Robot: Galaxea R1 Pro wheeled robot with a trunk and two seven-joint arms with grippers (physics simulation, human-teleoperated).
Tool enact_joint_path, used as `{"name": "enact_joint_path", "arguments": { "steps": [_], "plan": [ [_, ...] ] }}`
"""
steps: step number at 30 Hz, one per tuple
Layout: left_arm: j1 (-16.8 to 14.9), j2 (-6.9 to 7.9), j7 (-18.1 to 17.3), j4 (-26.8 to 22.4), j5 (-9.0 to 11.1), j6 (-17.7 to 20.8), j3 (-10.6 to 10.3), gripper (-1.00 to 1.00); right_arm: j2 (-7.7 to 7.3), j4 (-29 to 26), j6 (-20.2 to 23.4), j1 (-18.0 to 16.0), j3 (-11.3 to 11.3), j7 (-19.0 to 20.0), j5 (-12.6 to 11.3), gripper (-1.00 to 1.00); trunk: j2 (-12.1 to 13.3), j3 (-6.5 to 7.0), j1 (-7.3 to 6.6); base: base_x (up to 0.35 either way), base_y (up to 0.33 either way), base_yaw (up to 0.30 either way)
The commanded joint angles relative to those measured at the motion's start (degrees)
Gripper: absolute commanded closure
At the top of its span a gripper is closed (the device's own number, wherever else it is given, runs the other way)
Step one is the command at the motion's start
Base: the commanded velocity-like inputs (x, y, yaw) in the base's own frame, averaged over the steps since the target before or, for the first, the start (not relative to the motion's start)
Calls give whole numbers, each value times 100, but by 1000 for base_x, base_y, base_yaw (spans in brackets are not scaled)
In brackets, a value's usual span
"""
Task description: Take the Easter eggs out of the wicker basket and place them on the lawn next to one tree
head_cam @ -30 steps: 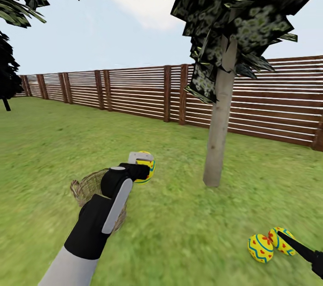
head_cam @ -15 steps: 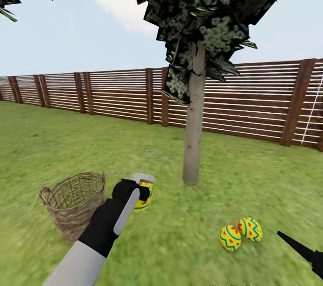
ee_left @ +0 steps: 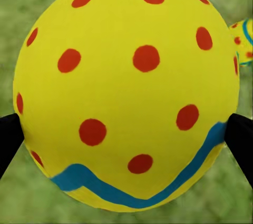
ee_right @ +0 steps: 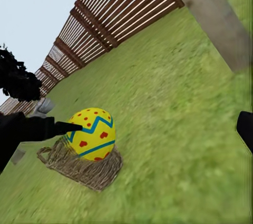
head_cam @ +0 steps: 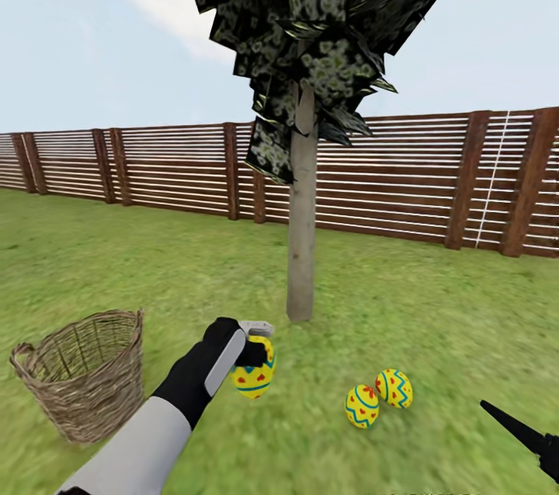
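Yellow egg (head_cam: 254, 380) in left tool (head_cam: 256, 355); wrist-only red dots.

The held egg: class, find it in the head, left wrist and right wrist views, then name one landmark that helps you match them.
Head view: the held egg sits low, left of centre, in the left gripper.
Left wrist view: it covers most of the frame between the two dark fingers.
Right wrist view: lower left, in front of the basket.
Shared landmark: the tree trunk, seen in the head and right wrist views.
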Motion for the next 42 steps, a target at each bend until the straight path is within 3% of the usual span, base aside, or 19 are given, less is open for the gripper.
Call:
{"name": "enact_joint_path", "arguments": {
  "steps": [1, 6, 14, 21, 42],
  "plan": [
    [-73, 2, -57, 198, 70, -118, -14, 100, 4, -4, 37, 2, 1, -3, -36, -100, -2, 1, -1, 0, -33, -188],
    [-221, 4, -217, 544, 79, -379, -18, 100, 22, -13, 24, 2, -4, 36, -64, -100, -2, 19, -1, 0, -10, -103],
    [-254, -3, -343, 627, 81, -436, -15, 100, 8, -10, 32, 2, -5, 40, -64, -100, -2, 21, -1, 0, -33, -7],
    [-264, -5, -553, 804, 81, -437, -18, 100, 12, -10, 32, 2, -5, 37, -64, -100, -2, 21, -1, 37, -283, 0],
    [-264, -5, -569, 813, 81, -445, -16, 100, 20, -1, 32, 2, -4, -2, -39, -100, -2, 21, -1, 173, -261, 0]
  ]
}}
